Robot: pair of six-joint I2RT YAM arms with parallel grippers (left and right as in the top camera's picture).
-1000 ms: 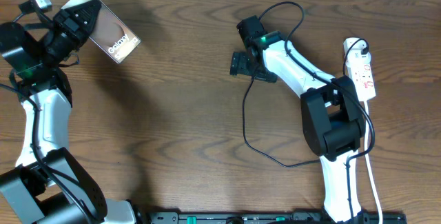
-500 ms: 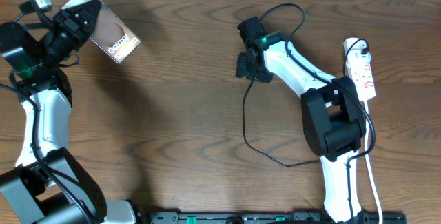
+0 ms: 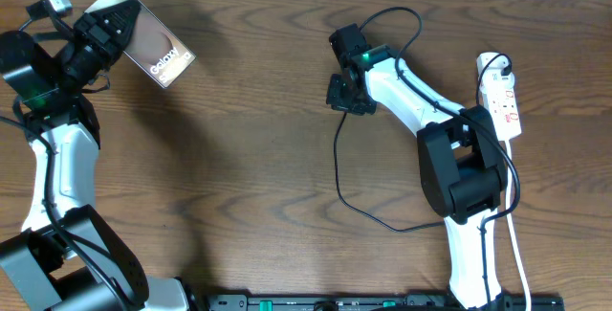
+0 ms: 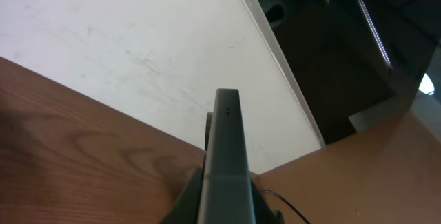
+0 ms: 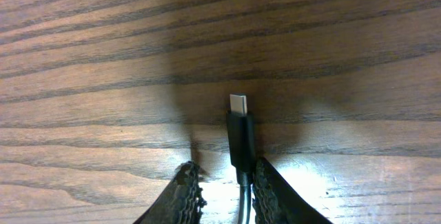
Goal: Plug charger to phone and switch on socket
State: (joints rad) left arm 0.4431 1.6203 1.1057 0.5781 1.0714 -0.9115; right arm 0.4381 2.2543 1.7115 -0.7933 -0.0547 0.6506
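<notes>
Black charger (image 5: 240, 138) cable lies on the bench (image 3: 239, 158), well apart from the socket (image 3: 505, 96). The right gripper (image 5: 226, 172) straddles it behind the plug tip, narrowed, one side not touching. An off-centre pinch could skew the tip. Farther still from the socket, the left gripper (image 3: 105, 26) clamps the phone (image 3: 153, 48).

Count, w/ phone (image 3: 153, 48) as ref: 1 phone. 1 charger (image 3: 337, 172), well right of phone, w/ 1 plug tip (image 5: 238, 104). 1 socket (image 3: 504, 96), farthest right of phone. 2 of mine: left gripper (image 3: 105, 29) at phone, right gripper (image 3: 349, 96) well right of it. 1 table (image 3: 249, 158).
</notes>
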